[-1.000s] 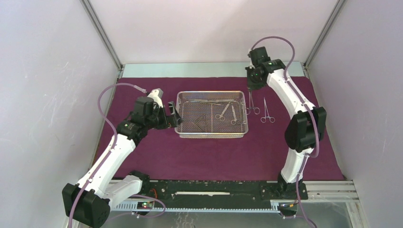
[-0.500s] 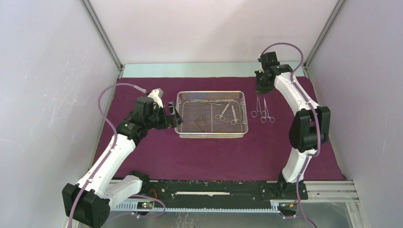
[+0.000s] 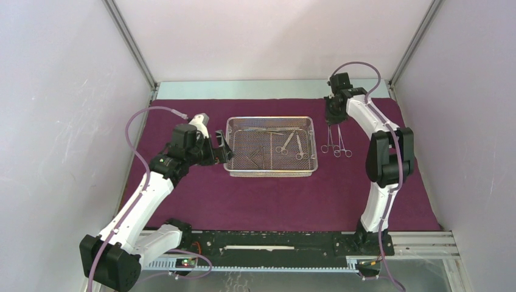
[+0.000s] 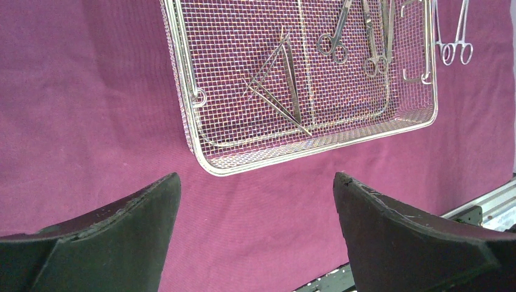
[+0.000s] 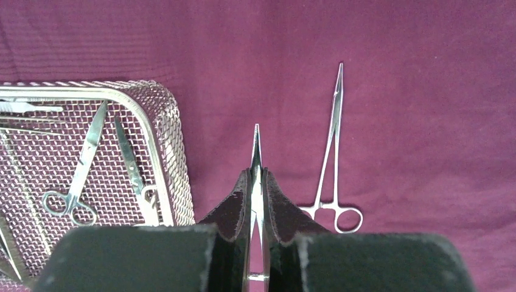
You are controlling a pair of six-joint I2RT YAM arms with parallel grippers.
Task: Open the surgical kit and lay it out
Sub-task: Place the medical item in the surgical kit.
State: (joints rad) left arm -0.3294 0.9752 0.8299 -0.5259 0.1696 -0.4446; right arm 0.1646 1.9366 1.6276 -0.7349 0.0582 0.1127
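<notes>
White links (image 3: 143, 198), black joints (image 3: 389, 161), mauve cables (image 3: 158, 109)

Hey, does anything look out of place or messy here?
Nothing is spilled or damaged. The tray sits square on the cloth. The one untidy spot is in the tray, where the tweezers lie crossed over each other. The right claw is shut on a clamp, beside a second clamp lying on the cloth.

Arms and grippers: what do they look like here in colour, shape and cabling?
Both the left arm and right arm have white links with black joint housings. A lilac cable loops along each. The left gripper and right gripper carry matte black fingers that taper to a point, with rough-looking inner faces. No markings are legible.
</notes>
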